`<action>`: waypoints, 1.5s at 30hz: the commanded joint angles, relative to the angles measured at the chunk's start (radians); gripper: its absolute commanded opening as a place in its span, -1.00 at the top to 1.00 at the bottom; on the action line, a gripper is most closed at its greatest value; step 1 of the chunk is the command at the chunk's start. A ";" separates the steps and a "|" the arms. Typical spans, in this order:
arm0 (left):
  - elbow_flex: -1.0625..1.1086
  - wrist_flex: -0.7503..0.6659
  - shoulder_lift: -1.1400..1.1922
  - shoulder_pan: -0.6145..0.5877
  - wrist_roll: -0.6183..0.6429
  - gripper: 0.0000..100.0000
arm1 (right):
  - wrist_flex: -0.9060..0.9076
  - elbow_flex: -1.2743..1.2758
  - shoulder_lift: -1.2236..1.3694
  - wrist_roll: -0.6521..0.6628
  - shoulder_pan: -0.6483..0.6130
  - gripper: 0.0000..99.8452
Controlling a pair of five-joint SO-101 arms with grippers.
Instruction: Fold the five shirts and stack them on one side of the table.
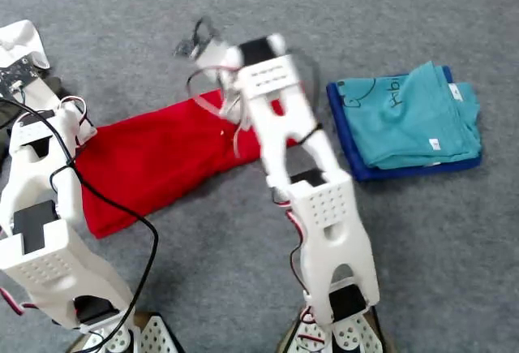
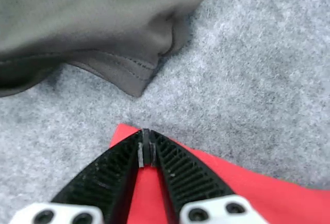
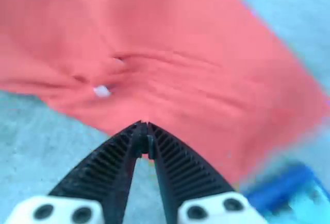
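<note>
Left fingers (image 2: 126,170) and right fingers (image 3: 121,159) closed above one red shirt (image 1: 154,166); two folded shirts (image 1: 405,118) stacked

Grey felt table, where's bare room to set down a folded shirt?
The grey felt table lies bare at its near right, between the white right arm and the folded teal shirt on a blue shirt, and along the far edge. Crowded: the red fabric shirt and black cables at left.

From above, the right arm (image 1: 276,77) crosses the red shirt (image 1: 154,162), hiding part of its right end. The blue shirt (image 1: 349,134) shows just a rim beneath the teal shirt (image 1: 413,118). In the left wrist view a grey-green cloth (image 2: 77,23) is cut off at the frame's edge, and whether the closed left gripper (image 2: 147,152) holds the red corner cannot be told.
</note>
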 commanded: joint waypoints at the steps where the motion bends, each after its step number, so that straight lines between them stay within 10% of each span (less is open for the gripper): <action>1: -0.038 -0.021 -0.022 -0.006 -0.009 0.96 | -0.029 -0.176 -0.051 -0.152 0.076 0.99; 6: -0.026 -0.014 -0.022 -0.014 -0.038 0.96 | -0.273 -0.166 0.130 -0.385 0.196 0.99; 12: -0.034 0.029 -0.047 -0.044 -0.107 0.96 | -0.269 -0.340 0.272 -0.328 0.262 0.99; 25: -0.315 0.798 -0.346 -0.193 -0.233 0.96 | -0.321 -0.628 0.515 -0.269 0.277 0.99; 35: -0.087 0.861 -0.292 -0.212 -0.241 0.73 | -0.339 -0.628 0.519 -0.267 0.318 0.99; 45: 0.310 0.502 -0.440 -0.224 -0.233 0.68 | -0.382 -0.616 0.524 -0.267 0.315 0.99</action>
